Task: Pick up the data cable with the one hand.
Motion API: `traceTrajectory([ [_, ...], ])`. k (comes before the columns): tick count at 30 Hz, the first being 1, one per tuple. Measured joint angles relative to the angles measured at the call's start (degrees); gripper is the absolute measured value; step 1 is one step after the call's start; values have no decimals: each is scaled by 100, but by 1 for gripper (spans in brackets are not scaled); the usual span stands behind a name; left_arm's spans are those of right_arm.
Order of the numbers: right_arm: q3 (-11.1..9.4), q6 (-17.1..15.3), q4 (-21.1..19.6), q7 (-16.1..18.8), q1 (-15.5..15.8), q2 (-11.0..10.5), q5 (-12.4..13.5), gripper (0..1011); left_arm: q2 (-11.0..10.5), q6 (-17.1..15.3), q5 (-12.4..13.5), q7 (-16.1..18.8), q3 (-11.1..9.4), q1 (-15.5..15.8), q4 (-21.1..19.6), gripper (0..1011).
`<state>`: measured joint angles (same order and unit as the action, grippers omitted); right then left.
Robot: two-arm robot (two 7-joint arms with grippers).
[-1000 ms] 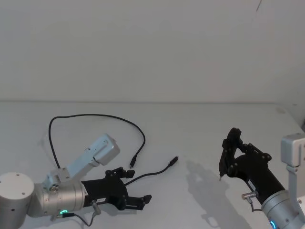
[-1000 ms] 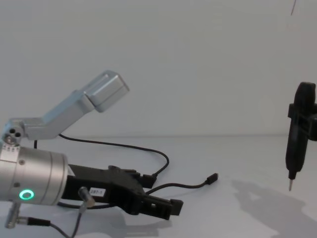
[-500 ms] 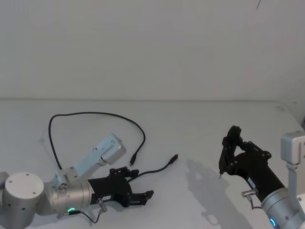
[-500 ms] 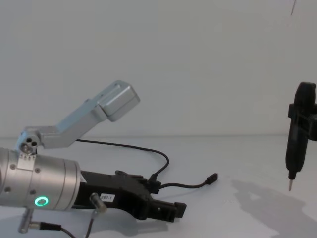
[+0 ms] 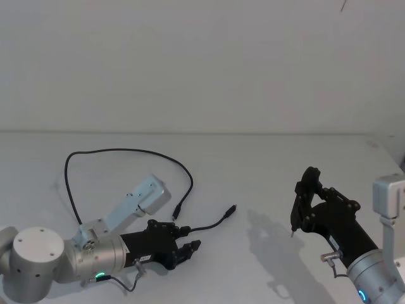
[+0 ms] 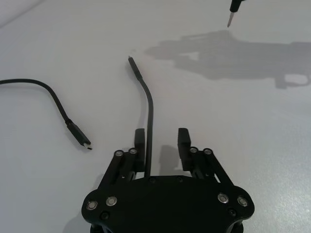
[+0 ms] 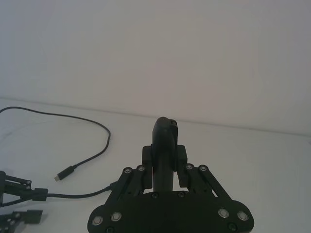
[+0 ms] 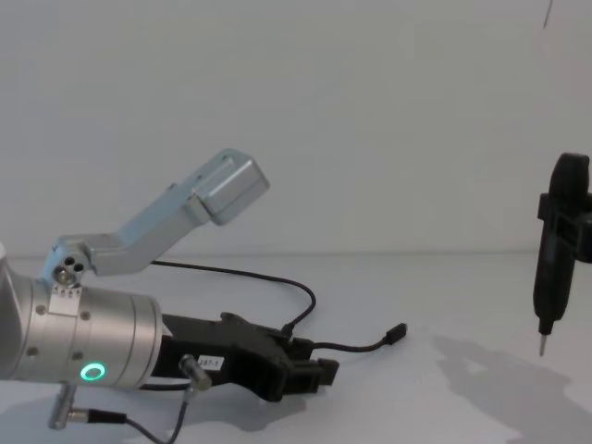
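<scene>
— Entry one: left gripper [image 6: 161, 140]?
— We list it low over the white table [image 5: 266, 158], jaws apart, one finger on each side of the data cable [image 6: 150, 114], not closed on it.
— The cable's place?
— We record it lying on the table in a loop on the robot's left, one plug [image 5: 233, 210] beyond the fingers.
— Entry two: right gripper [image 7: 164, 156]?
— Clamped on a pointed tool [image 8: 546, 301], held above the table at the right.

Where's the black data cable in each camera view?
Head: data cable loops beyond the left pincer.
Chest: behind that pincer, low centre.
Left wrist: between that pincer's fingers.
Right wrist: left of the right pincer's pointed tool.
Shared landmark: the left pincer straddling it.
</scene>
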<state>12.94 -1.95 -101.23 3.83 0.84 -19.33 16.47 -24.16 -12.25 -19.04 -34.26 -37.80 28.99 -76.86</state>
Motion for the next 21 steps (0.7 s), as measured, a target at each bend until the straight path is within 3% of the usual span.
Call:
traceTrajectory([
  [12,0,0,0,0,0,0,0,279,52,-34,-5,98,158,-26,-119,51],
  [21,0,0,0,0,0,0,0,279,-71,-194,-132,91,270,-103,-381,40],
])
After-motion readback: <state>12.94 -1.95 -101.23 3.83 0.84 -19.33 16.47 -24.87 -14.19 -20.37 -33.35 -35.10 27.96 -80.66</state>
